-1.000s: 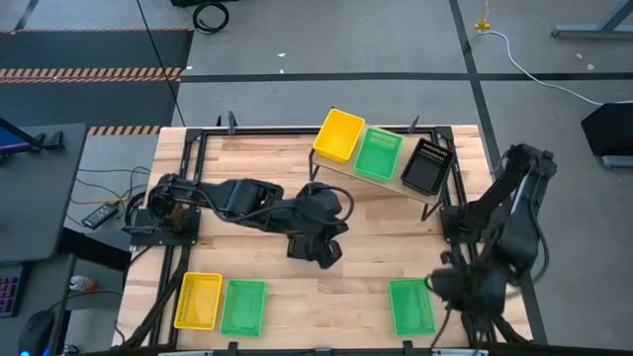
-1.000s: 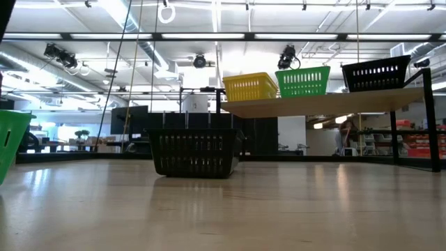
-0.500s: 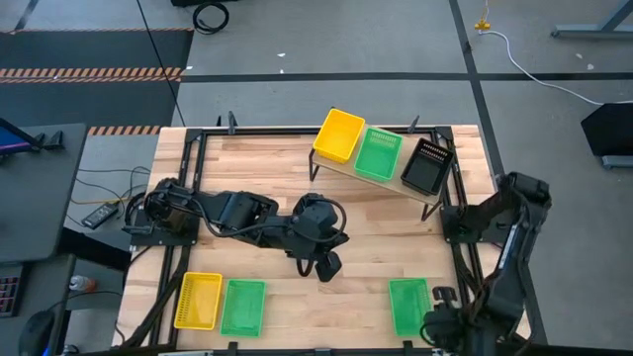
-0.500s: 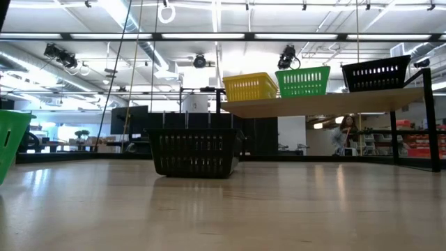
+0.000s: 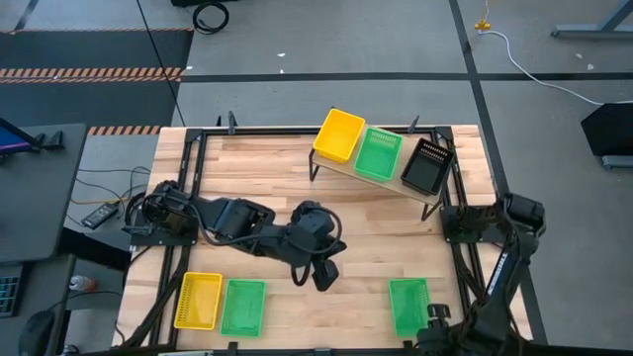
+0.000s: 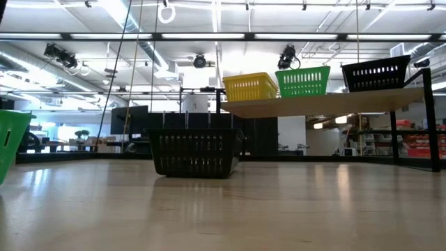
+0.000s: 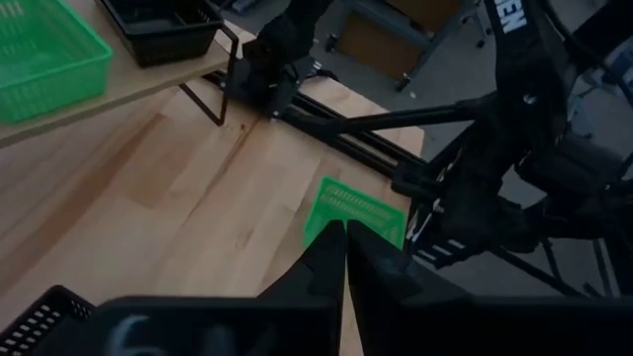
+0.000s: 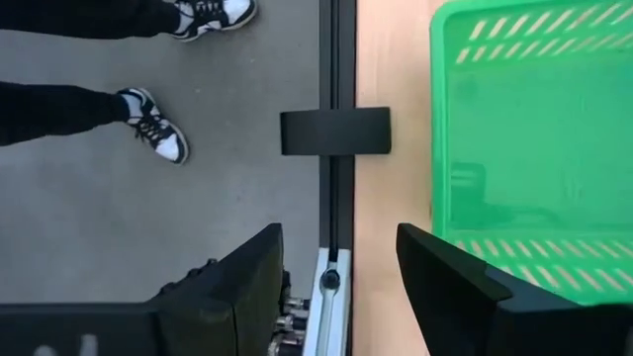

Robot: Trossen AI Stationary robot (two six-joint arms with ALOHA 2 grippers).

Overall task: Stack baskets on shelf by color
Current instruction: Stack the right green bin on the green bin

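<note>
The left tool (image 5: 324,274) reaches over the middle of the surface (image 5: 386,237), its fingers (image 7: 336,259) pressed together with nothing between them, above a black basket (image 6: 194,153) standing there. The right tool (image 8: 338,259) hangs half open and empty at the surface's near right edge, beside a green basket (image 5: 410,306). On the shelf (image 5: 391,184) sit one yellow basket (image 5: 339,134), one green basket (image 5: 378,153) and one black basket (image 5: 427,165). A yellow basket (image 5: 198,300) and a green basket (image 5: 242,307) lie near left.

A person's black-and-white sneakers (image 8: 158,129) stand on grey floor beside the table's black frame (image 8: 334,129)
</note>
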